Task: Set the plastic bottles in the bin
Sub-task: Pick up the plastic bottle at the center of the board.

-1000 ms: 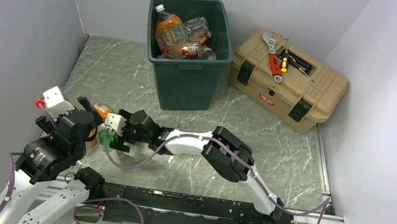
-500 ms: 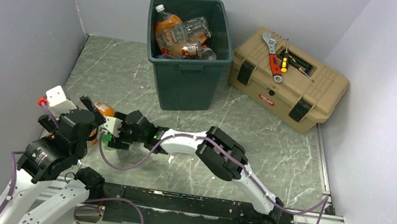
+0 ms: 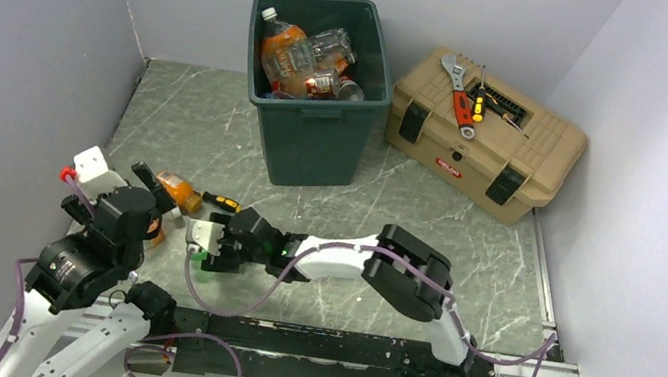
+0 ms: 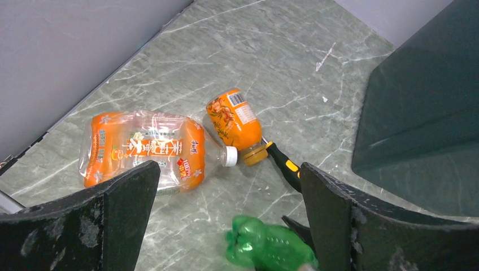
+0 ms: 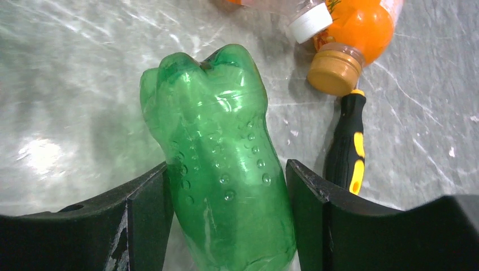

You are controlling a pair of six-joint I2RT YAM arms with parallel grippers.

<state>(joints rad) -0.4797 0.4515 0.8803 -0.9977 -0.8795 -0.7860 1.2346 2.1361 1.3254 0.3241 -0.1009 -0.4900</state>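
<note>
My right gripper is shut on a green plastic bottle, one jaw against each side of it, low over the floor; the bottle also shows in the left wrist view. My left gripper is open and empty, above a crushed clear bottle with an orange label and a small orange bottle lying on the floor. The dark green bin stands at the back and holds several bottles. In the top view my right gripper is just right of my left gripper.
A black and yellow screwdriver lies beside the small orange bottle's cap. A tan toolbox with a wrench and screwdrivers on its lid stands right of the bin. Grey walls close in the left, back and right sides.
My right gripper has pulled back to the right and nearer with the green bottle, uncovering the screwdriver and the small orange bottle. My left arm has barely moved.
</note>
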